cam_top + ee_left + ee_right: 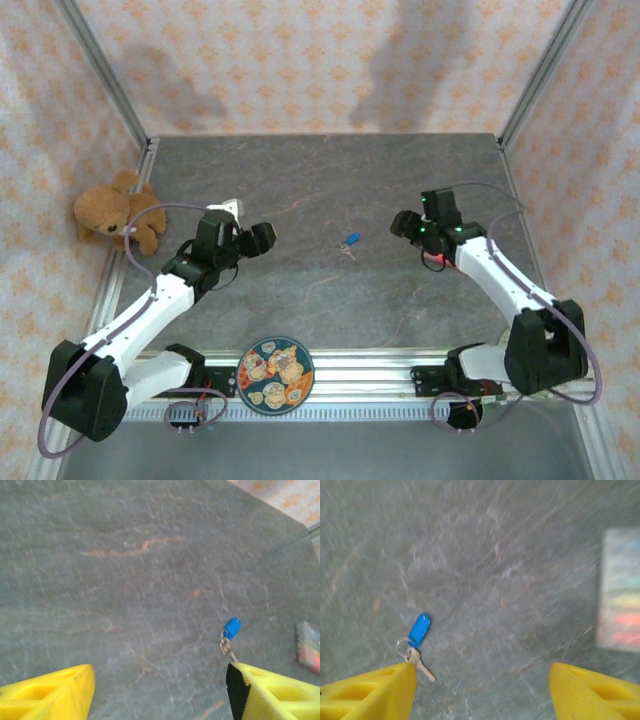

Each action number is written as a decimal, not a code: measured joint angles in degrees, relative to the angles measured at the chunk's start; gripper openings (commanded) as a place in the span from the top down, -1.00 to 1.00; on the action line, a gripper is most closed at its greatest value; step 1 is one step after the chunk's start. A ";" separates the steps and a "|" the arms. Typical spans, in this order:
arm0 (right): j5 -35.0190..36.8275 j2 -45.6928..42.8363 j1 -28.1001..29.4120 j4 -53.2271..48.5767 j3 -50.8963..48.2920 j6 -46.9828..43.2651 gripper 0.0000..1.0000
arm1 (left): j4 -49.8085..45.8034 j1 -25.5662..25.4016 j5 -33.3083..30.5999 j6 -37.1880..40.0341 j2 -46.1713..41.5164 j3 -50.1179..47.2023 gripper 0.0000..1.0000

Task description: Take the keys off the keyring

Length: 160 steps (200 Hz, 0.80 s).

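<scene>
The keyring (351,239), a small bright blue tag with a thin metal ring, lies flat on the grey table between the two arms. One pale metal key (347,251) hangs on the ring and rests on the table. In the left wrist view the blue tag (231,628) and the key (227,647) lie just beyond my right yellow finger (270,692). The right wrist view has the tag (419,628) and key (421,665) beside the left finger (375,692). My left gripper (262,238) (161,680) and right gripper (405,222) (482,675) are both open and hold nothing.
A brown teddy bear (118,218) sits at the table's left edge. A round picture plate (276,372) lies on the near rail. A small white part of the arm sits behind the left gripper. A blurred pale block with coloured stripes (620,610) lies to the right of the right gripper's fingers.
</scene>
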 measured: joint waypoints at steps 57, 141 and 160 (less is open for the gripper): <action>3.17 13.11 10.32 -1.66 7.78 2.86 -0.23 | -2.36 -2.89 0.11 -2.25 -0.68 -2.12 -0.42; 9.05 32.87 19.17 -8.26 26.29 6.49 -0.28 | -3.72 -3.28 -0.04 -4.13 -3.52 -4.94 -0.42; 10.38 36.09 20.37 -9.90 29.62 7.23 -0.30 | -4.07 -3.28 -0.15 -4.22 -4.22 -5.53 -0.43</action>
